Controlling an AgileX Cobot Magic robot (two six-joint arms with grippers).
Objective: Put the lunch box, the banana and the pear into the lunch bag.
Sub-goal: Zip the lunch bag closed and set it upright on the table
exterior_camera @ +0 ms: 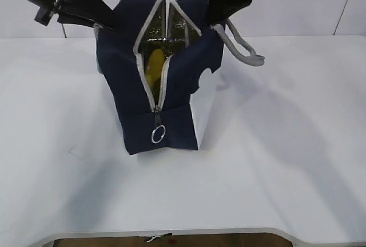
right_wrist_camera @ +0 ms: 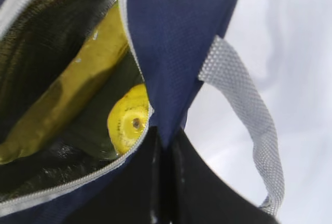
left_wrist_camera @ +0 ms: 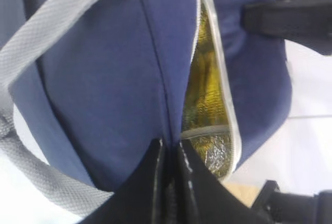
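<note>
You are looking at the lunch bag (exterior_camera: 171, 81) standing on the white surface (exterior_camera: 286, 172), its zipper mouth gaping upward and its foil lining showing. The left claw (left_wrist_camera: 168, 154) is pinching the navy fabric of the bag's rim on the left side, jaws pressed together on the cloth. The right claw (right_wrist_camera: 163, 146) is doing the same on the opposite rim, jaws closed on the fabric beside the zipper trim. Inside, the banana (right_wrist_camera: 67, 94) is lying slanted along the lining, and the pear (right_wrist_camera: 128, 120) is sitting just beside it, close under the right claw's pinch point. You can see part of the lunch box under the banana and the pear.

A grey webbing handle (right_wrist_camera: 249, 115) is looping out right next to the right claw, and another handle (left_wrist_camera: 31, 47) is draping across the left wrist view near the left claw. The zipper pull ring (exterior_camera: 158, 135) is hanging at the near end of the bag. Around the bag, the surface is lying bare on both sides and toward the near edge.
</note>
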